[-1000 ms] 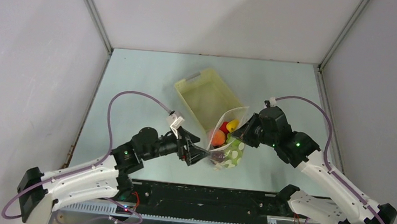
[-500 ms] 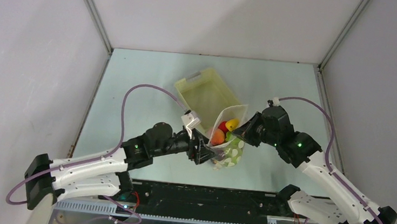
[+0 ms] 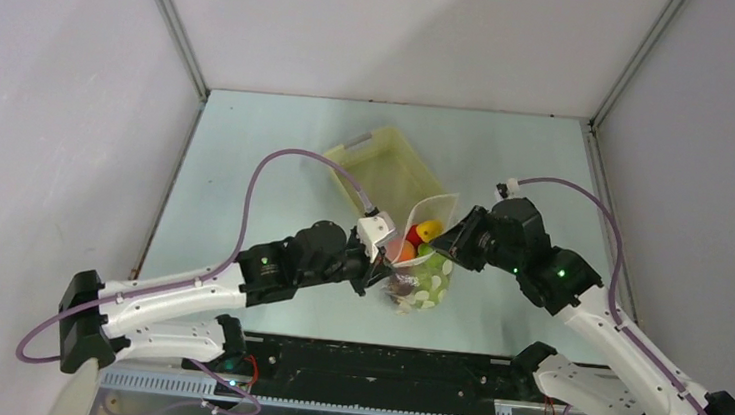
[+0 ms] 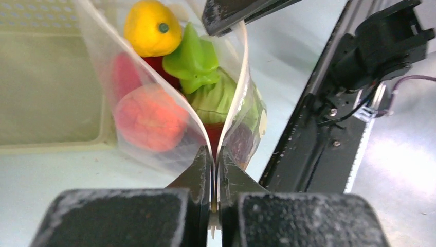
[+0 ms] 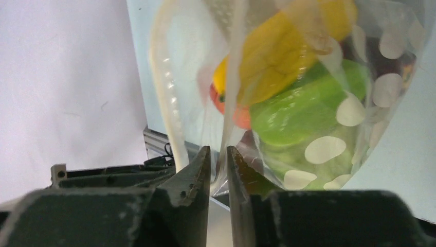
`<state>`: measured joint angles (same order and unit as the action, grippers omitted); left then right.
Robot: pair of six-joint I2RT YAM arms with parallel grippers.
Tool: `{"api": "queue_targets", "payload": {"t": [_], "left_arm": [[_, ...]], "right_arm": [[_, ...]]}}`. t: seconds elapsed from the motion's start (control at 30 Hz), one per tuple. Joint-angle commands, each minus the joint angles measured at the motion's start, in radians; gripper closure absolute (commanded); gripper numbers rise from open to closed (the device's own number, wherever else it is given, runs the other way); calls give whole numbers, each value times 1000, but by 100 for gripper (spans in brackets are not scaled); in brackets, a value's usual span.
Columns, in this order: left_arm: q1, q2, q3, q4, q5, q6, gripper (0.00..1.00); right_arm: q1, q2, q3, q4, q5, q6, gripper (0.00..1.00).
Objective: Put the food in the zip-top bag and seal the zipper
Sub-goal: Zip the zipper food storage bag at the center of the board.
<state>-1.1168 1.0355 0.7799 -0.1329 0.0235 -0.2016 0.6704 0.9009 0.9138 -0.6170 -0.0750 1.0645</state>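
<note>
The zip-top bag [image 3: 430, 278], clear with white dots, stands upright in front of the basket with its mouth open in a V. Inside lies the food: a yellow fruit [image 4: 152, 28], a peach [image 4: 150, 117], a green piece [image 4: 198, 59] and dark red ones lower down. My left gripper [image 4: 213, 152] is shut on the near end of the mouth, both walls of the zipper [image 4: 242, 67] pinched together. At the mouth's far end, my right gripper [image 5: 218, 150] has a narrow gap between its fingers, and the bag's edge stands loose in it.
The pale yellow slotted basket [image 3: 379, 168] sits just behind the bag, touching it. A black rail [image 4: 319, 128] runs along the table's near edge close to the bag. Grey walls close in the table on three sides.
My left arm reached forward to the bag's near corner and its jaws shut on the mouth edge. My right gripper's jaws parted slightly; the bag stayed in place.
</note>
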Motion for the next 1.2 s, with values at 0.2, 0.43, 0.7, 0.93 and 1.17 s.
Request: {"api": "queue_targets", "payload": {"t": [0.2,0.43,0.7,0.93,1.17], "left_arm": [[-6,-76,70,-110,-76,298,100],[-6,-173,19,-106,-84,506,100],[-3,-216,14,-134,-47,560,100],[-4,-172,39,-170,-18,566,100],[-3,-166,36,-170,7,561,100]], "right_arm": [[-8,-156,47,67,-88,-638,34],[-2,-251,52,24,-455,-1357,11],[7,-148,73,5,-824,-1844,1],[99,72,206,-46,-741,-2001,1],[120,245,297,-124,-740,-2111,0]]}}
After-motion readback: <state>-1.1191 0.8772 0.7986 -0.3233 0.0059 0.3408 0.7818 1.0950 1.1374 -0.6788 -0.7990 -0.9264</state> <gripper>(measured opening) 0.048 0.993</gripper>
